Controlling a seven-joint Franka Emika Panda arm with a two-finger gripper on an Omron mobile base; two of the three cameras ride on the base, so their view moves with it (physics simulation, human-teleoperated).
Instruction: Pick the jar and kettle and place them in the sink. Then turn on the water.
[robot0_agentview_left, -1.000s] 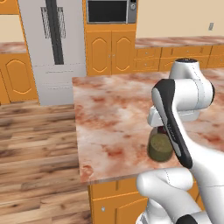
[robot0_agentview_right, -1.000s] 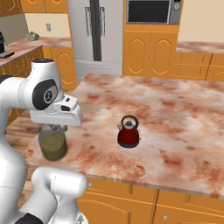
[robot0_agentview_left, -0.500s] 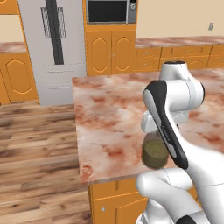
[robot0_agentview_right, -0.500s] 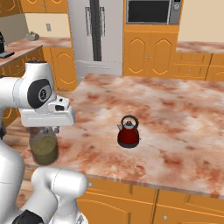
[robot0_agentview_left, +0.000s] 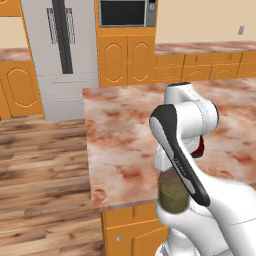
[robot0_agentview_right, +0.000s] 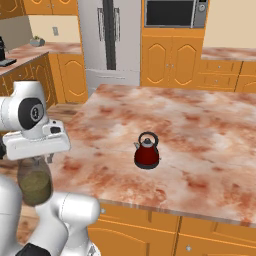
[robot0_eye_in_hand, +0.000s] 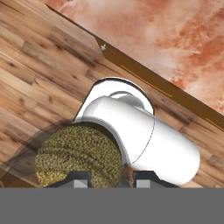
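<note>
My gripper (robot0_eye_in_hand: 107, 180) is shut on the clear glass jar (robot0_eye_in_hand: 78, 159), whose lower part holds olive-brown contents. The jar (robot0_agentview_right: 34, 182) hangs under the white hand at the counter's near left corner, past the edge, with wooden floor below it in the hand view. In the left base view the jar (robot0_agentview_left: 173, 192) shows just behind the forearm. The dark-red kettle (robot0_agentview_right: 147, 152) with its black arched handle stands upright on the marble counter, well to the right of the jar; a sliver of the kettle (robot0_agentview_left: 200, 148) peeks from behind the arm. The sink is out of view.
The marble island counter (robot0_agentview_right: 200, 125) stretches ahead and to the right. A steel fridge (robot0_agentview_left: 62, 50) and orange cabinets (robot0_agentview_right: 170, 60) with a microwave (robot0_agentview_left: 125, 12) line the far wall. Wooden floor (robot0_agentview_left: 40, 165) lies left of the island.
The arm has swung the held jar left and back toward the base, from above the counter to beyond its near edge. The kettle has not moved.
</note>
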